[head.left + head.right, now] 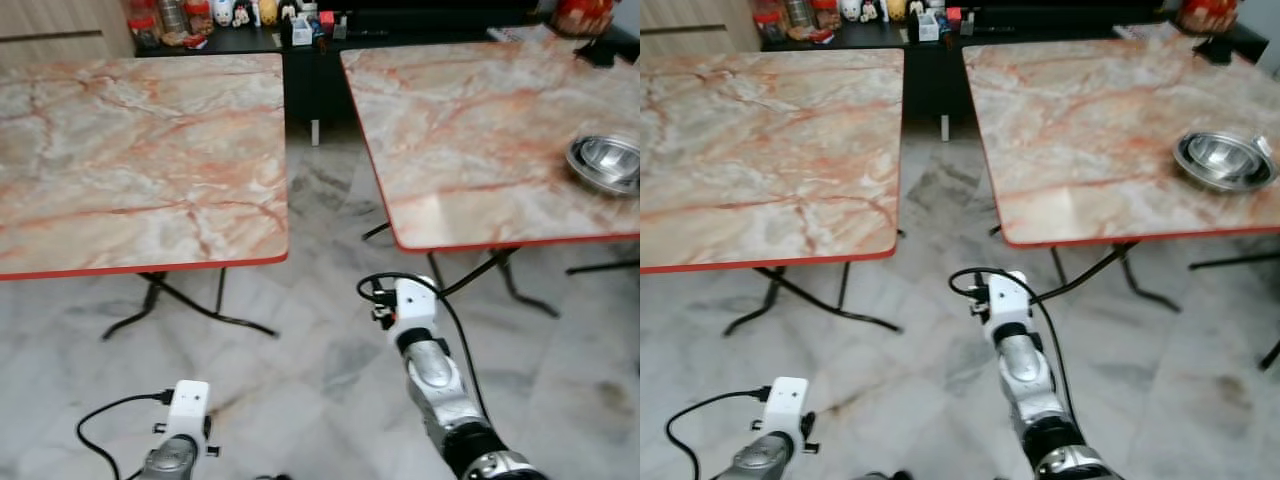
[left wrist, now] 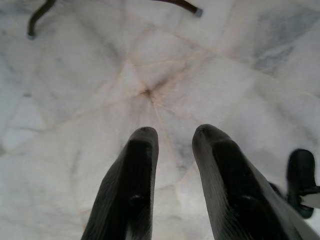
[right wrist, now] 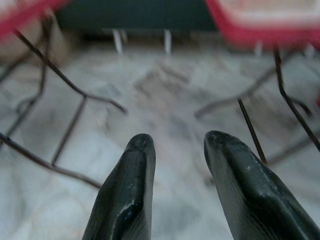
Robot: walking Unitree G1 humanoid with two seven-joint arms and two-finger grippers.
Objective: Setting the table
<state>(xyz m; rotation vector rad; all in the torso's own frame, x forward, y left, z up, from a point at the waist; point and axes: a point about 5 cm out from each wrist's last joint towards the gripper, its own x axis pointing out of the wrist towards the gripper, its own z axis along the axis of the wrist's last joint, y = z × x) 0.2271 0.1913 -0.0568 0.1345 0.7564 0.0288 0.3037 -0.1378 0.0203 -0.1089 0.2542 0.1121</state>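
Steel bowl (image 1: 606,163) at two o'clock, near the right marble table's (image 1: 470,130) edge. Left gripper (image 2: 172,137) and right gripper (image 3: 177,142) high over marble floor (image 1: 320,370), fingers parted, empty.

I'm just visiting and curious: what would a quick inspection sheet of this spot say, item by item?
Surface: two marble-patterned tables with red edges, left table and right table, a gap between them.
Job's things: stacked metal bowls near the right table's right edge.
Clutter: jars and small items on the dark counter behind.
Grippers: left gripper open over the floor, holding nothing; right gripper open, holding nothing, pointing toward the gap.
Cables: black cable looped at the right wrist; another at the left wrist.
Surroundings: marble floor, black folding table legs.
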